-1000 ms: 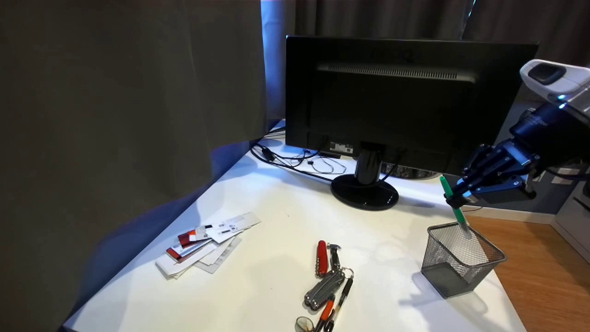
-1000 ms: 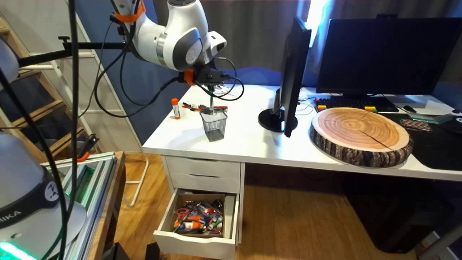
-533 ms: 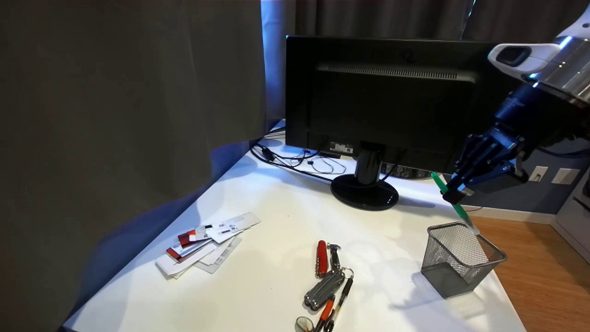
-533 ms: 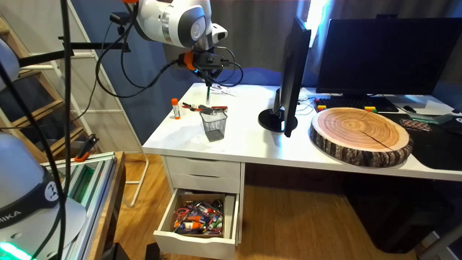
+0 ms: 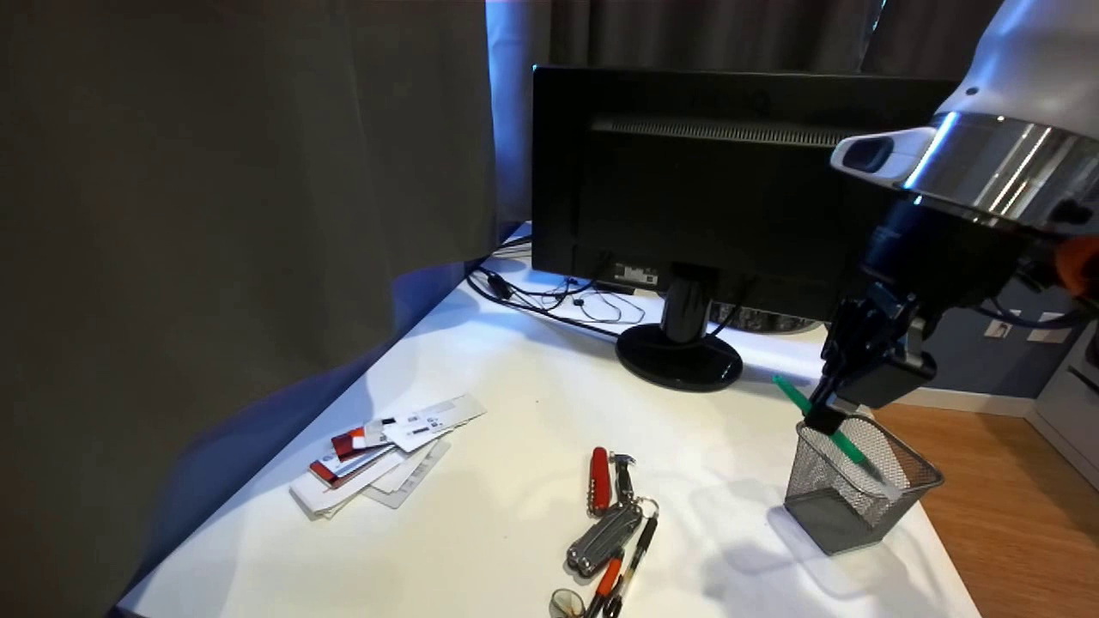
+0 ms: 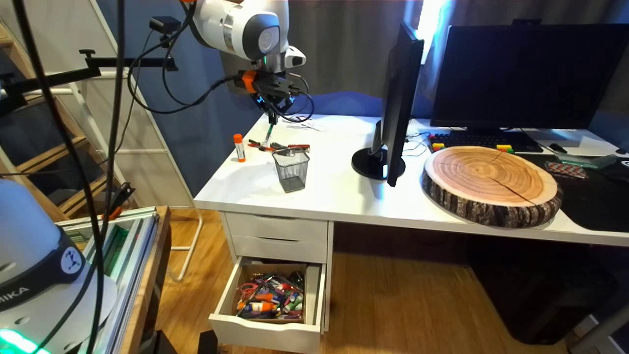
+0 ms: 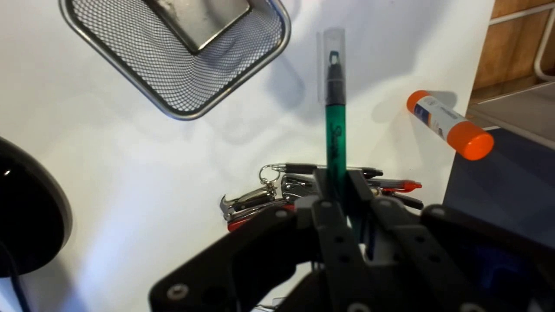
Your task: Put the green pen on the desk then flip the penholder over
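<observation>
My gripper (image 5: 826, 419) is shut on the green pen (image 5: 792, 394) and holds it above the desk (image 5: 481, 549). The pen is tilted, its clear cap end pointing down. In an exterior view it overlaps the penholder (image 5: 822, 481), but in the wrist view the pen (image 7: 336, 134) is beside the mesh penholder (image 7: 173, 82), apart from it. The penholder stands upright, mouth up, near the desk's edge; no pen shows in it. In an exterior view the gripper (image 6: 271, 119) is up and left of the penholder (image 6: 293, 172). The pads hide the pen's middle.
A glue stick (image 7: 451, 123) stands near the desk edge. A multitool (image 5: 605, 538), a red knife (image 5: 599, 481) and pens lie on the desk. Papers (image 5: 386, 459) lie farther off. A monitor (image 5: 704, 197) stands behind. A drawer (image 6: 275, 332) is open below.
My gripper has carried the pen away from over the penholder's mouth: lower and leftward in one exterior view, leftward in another. The pen tilts more now. The penholder has not moved.
</observation>
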